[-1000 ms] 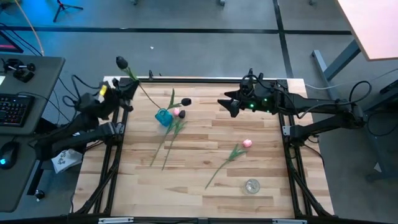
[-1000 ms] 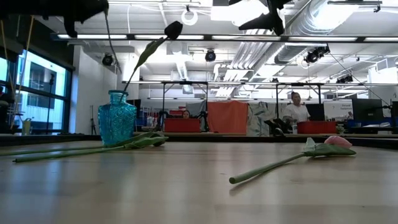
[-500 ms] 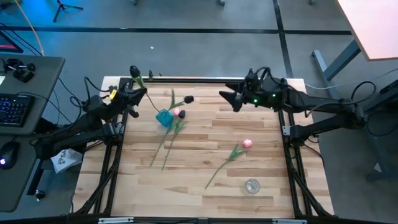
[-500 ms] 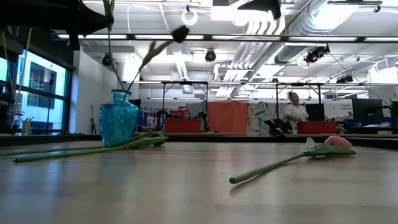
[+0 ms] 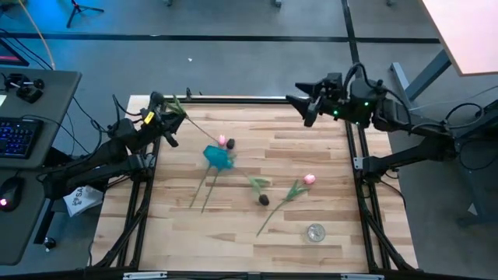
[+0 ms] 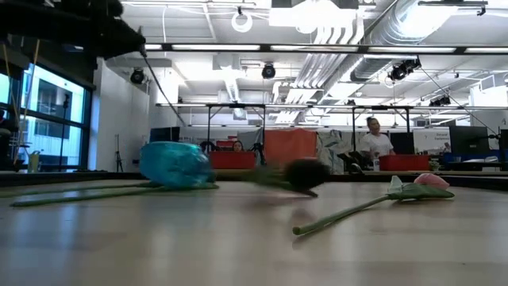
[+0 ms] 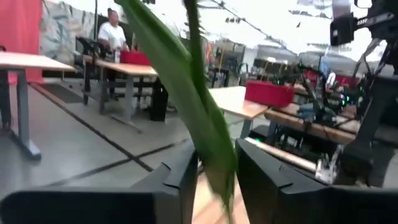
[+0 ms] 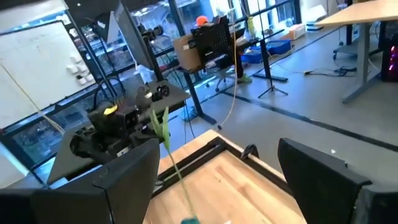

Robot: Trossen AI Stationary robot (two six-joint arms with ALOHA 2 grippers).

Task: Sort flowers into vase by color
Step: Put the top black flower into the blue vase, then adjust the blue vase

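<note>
Right now your left gripper [image 5: 166,118] sits over the table's [image 5: 334,225] far-left corner, jaws opening around the green stem [image 7: 208,140] of one tulip; in the left wrist view that stem and its leaf run up betw. the two dark fingers [image 7: 180,177]. From the high view the stem slants from the gripper toward the blue vase [image 5: 219,156]; can't tell if its end is in the vase mouth.

Blue vase is tipped over, lying on its side near table centre-left; low view shows it [image 6: 175,164] flat on the wood and blurred. Pink tulip head [image 5: 222,141] sits just beside the vase on its far side. Two long stems [image 5: 204,187] lie on the table running from the vase toward the near-left.

Dark tulip [image 5: 264,199] lies on the table right of the vase, head toward the near side, its leaf just beside it; low view shows it [image 6: 300,174] as a dark blur near the wood. 2nd pink tulip [image 5: 309,180] lies farther right, stem pointing to the near-left, head close to the dark one's but apart. Small round glass item [image 5: 315,232] sits near the near-right edge.

Your right gripper [image 5: 305,106] hangs above the far-right corner, jaws spread wide w/ nothing betw. them, per the right wrist view [image 8: 217,180].
</note>
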